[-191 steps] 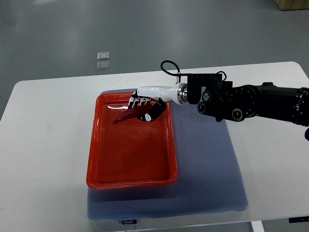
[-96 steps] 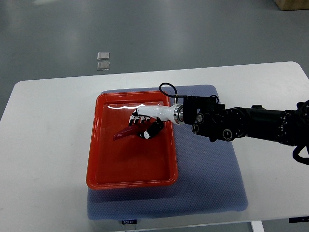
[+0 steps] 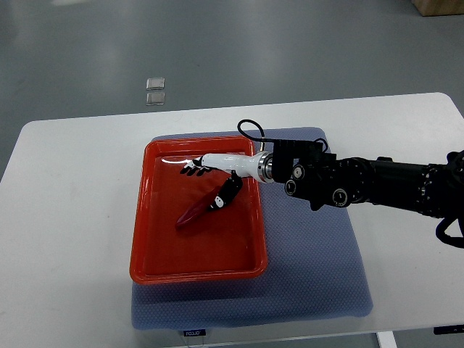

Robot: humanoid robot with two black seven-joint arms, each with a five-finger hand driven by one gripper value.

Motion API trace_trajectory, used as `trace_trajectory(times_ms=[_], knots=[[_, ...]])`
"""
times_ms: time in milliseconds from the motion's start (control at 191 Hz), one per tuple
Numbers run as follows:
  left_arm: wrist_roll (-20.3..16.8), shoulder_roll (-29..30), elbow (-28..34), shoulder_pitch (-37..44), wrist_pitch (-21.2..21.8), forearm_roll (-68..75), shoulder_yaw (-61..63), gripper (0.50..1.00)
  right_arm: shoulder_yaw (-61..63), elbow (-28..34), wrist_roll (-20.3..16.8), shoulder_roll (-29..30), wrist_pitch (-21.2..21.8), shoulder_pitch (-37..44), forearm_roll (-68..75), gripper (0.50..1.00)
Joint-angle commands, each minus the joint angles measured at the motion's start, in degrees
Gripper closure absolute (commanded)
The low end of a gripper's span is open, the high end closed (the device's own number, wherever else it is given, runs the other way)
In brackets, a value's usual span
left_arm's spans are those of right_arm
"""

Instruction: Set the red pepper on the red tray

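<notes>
The red pepper (image 3: 194, 213) lies on the floor of the red tray (image 3: 148, 239), near its middle, with its tip toward the lower left. My right hand (image 3: 205, 187) reaches in over the tray's far right part. Its fingers (image 3: 191, 171) are spread above the pepper and hold nothing. The black thumb (image 3: 225, 194) is at the pepper's stem end; I cannot tell if it touches. The left arm is out of view.
The tray sits on a blue-grey mat (image 3: 312, 268) on a white table (image 3: 65, 217). My right forearm (image 3: 362, 185) crosses the mat from the right edge. Two small clear items (image 3: 155, 90) lie on the floor beyond the table.
The hand lowered the pepper into the tray and opened. The fingers spread open and the pepper now lies on the tray floor, a little lower left of where it was held.
</notes>
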Motion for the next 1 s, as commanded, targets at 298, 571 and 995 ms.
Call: trace_trajectory(times_ms=[298, 571, 995], knots=[[0.01, 0.0, -0.29, 0.0, -0.05, 0.0, 0.08, 0.5, 14.33, 0.23, 0.18, -10.31, 4.92, 3.45, 3.68, 0.64], [0.01, 0.0, -0.37, -0.09, -0.05, 0.0, 0.08, 0.5, 43.67, -1.0, 0.79, -12.33, 4.74, -14.65, 23.62, 0.632], [0.01, 0.0, -0.37, 0.0, -0.05, 0.0, 0.17, 0.5, 69.61, -3.99, 4.22, -6.53, 14.5, -30.83, 36.02, 0.585]])
